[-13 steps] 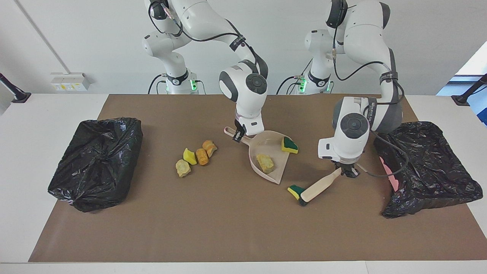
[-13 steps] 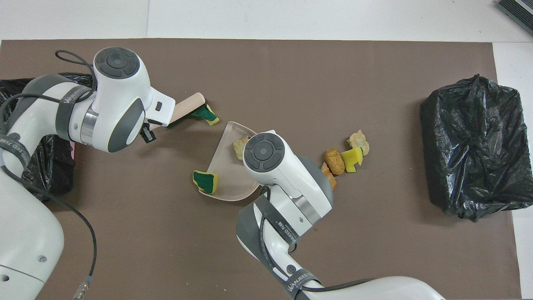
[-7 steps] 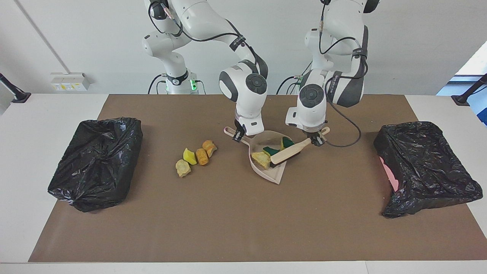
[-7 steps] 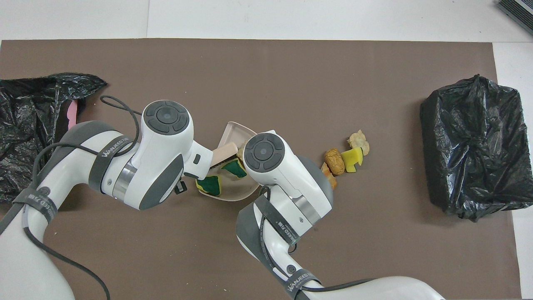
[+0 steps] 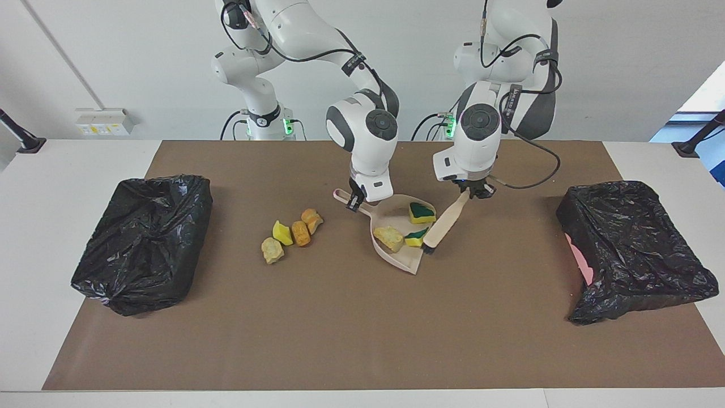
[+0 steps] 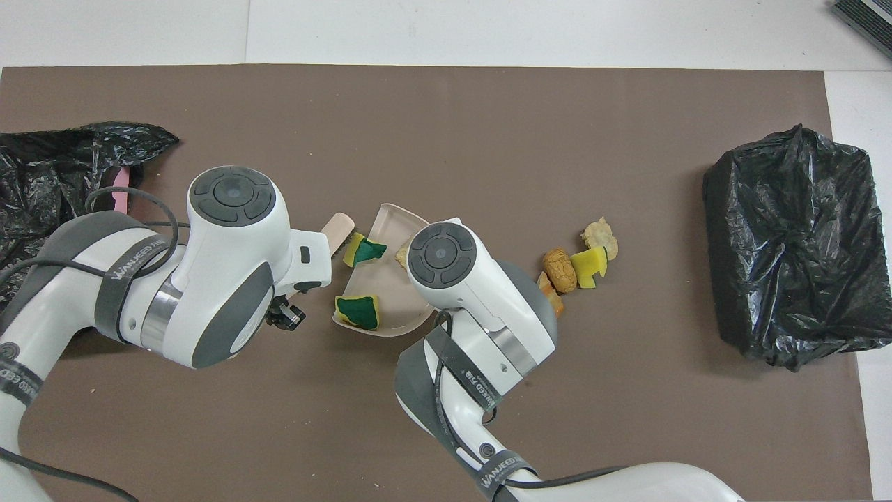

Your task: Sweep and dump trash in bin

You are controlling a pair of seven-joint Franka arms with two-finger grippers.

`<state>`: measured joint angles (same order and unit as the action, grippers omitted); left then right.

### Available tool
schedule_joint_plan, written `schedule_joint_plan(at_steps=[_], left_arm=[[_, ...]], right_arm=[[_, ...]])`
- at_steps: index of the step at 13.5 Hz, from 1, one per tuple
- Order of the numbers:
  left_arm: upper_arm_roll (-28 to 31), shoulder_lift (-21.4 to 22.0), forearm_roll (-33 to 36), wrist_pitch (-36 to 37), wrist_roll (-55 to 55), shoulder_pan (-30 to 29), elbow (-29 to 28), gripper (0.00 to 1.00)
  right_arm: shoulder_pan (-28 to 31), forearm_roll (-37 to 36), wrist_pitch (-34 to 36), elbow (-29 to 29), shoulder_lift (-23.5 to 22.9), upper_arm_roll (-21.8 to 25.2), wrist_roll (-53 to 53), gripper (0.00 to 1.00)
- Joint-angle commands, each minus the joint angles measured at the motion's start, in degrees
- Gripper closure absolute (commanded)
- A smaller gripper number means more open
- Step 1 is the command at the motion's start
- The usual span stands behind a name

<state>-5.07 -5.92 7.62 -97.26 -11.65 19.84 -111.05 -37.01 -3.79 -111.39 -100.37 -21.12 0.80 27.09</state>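
Facing view: left tool [image 5: 473,192] clamps the brush [image 5: 446,222], and right tool [image 5: 357,199] grips the dustpan [image 5: 409,262] by its handle. Three sponge chunks [image 5: 388,238] lie in the pan, one at its lip just beside the bristles (a backstroke could drag it out). Four more chunks [image 5: 300,233] sit on the bench [image 5: 340,328] at the pan's nine o'clock.
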Motion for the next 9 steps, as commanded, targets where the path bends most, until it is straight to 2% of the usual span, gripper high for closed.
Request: schedule_joint_plan(at_steps=[1,4,7,9], left_arm=[[0.0,5.4,-1.0,-0.4,4.7,-0.2,-7.6,1.0],[-0.3,9.3,-1.2,-2.0,4.6,0.6,-13.9,1.0],[-0.4,12.1,-5.1,-2.0,5.1,2.0,-18.0,1.0],[-0.4,13.6,-5.3,-1.8,5.1,4.7,-19.7,1.0]], right_arm=[[0.6,-1.2,-1.7,-1.4,0.7,-0.4,-1.0,1.0],[0.6,-1.2,-1.7,-1.8,0.8,-0.4,-1.0,1.0],[0.7,-1.2,-1.7,-1.8,0.8,-0.4,-1.0,1.0],[0.7,-1.2,-1.7,-1.8,0.8,-0.4,-1.0,1.0]])
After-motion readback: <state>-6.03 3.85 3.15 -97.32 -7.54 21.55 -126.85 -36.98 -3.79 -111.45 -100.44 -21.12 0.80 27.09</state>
